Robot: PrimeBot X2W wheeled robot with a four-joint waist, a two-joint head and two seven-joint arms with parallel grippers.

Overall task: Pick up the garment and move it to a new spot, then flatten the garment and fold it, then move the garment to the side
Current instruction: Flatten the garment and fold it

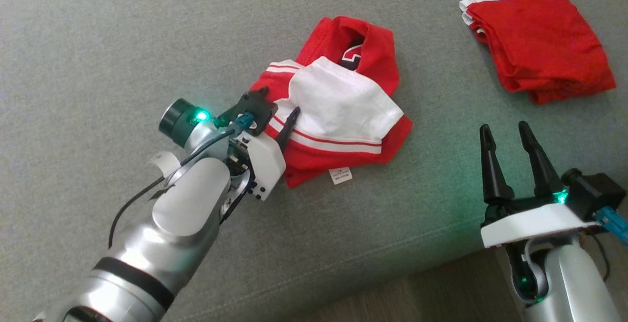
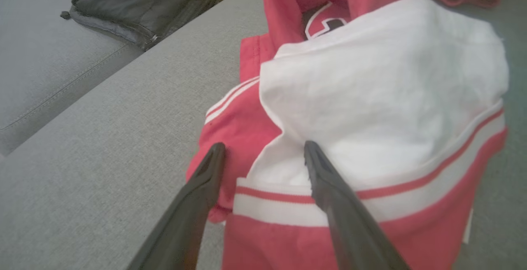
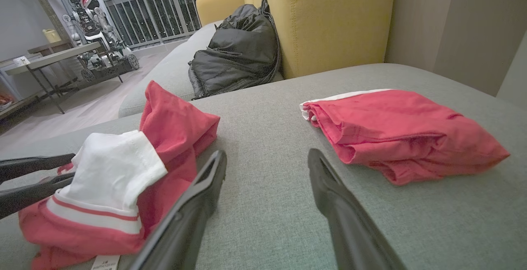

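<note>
At the garment [image 1: 338, 111] edge we've got left tool [image 1: 280, 100] wide, ready to pinch; right tool [image 1: 504, 125] hangs open away from it.

The head camera looked steeply down on the grey sofa seat [image 1: 98, 57] from above its front edge. The left wrist camera sat close over the red-and-white jersey [image 2: 383, 89], facing a black jacket [image 2: 144, 2]. The right wrist camera looked low across the seat toward the yellow backrest [image 3: 329, 19]. All three views shared the jersey and a folded red garment [image 3: 403, 134].
</note>
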